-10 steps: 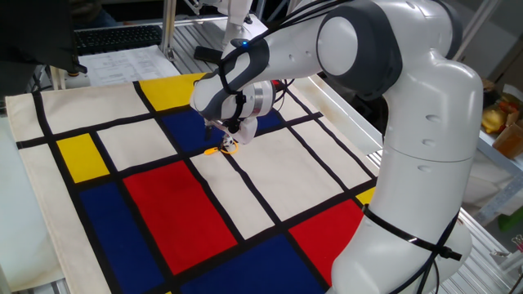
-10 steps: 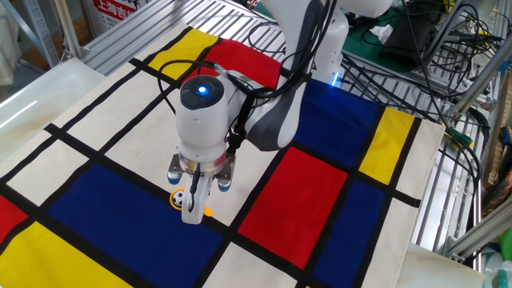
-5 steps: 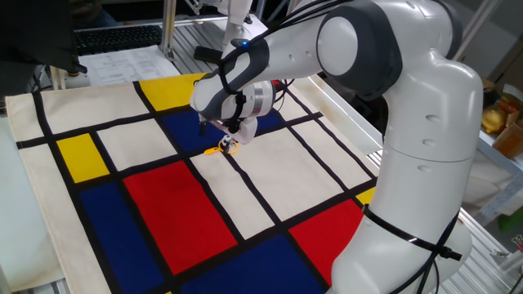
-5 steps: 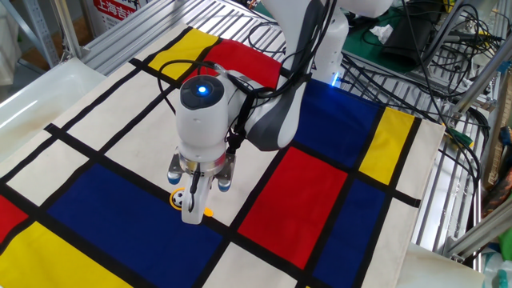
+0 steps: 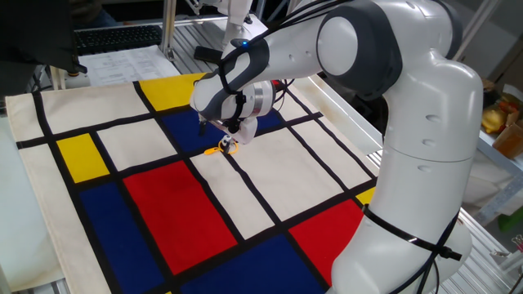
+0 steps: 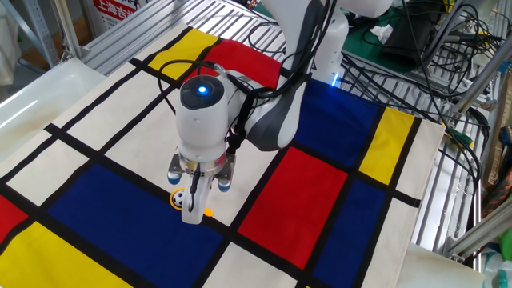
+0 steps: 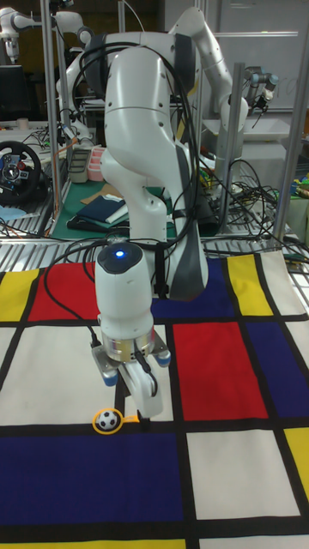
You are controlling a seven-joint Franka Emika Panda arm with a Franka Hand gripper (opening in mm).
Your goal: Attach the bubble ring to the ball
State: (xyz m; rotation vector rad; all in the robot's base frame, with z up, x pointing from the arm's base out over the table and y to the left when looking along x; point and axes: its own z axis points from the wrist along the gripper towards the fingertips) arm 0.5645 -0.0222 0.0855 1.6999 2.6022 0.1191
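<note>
Colour-block cloth on table (image 7: 51, 360): thin yellow hoop with orange handle (image 7: 118, 420) encircles tiny black-and-white ball (image 7: 106, 420), jaws (image 7: 140, 413) open beside the handle, having just let go of it.

Bright, even indoor light, soft shadows, sharp fixed views; tall view slightly grainy.

The worktop (image 6: 120, 32) is a metal-slatted surface covered by a cloth (image 6: 336, 168) printed in red, blue, yellow and white blocks with black lines. On the cloth lies the bubble ring (image 7: 118, 421), its yellow hoop around the ball (image 7: 106, 420), which sits on a black line beside a blue block.
</note>
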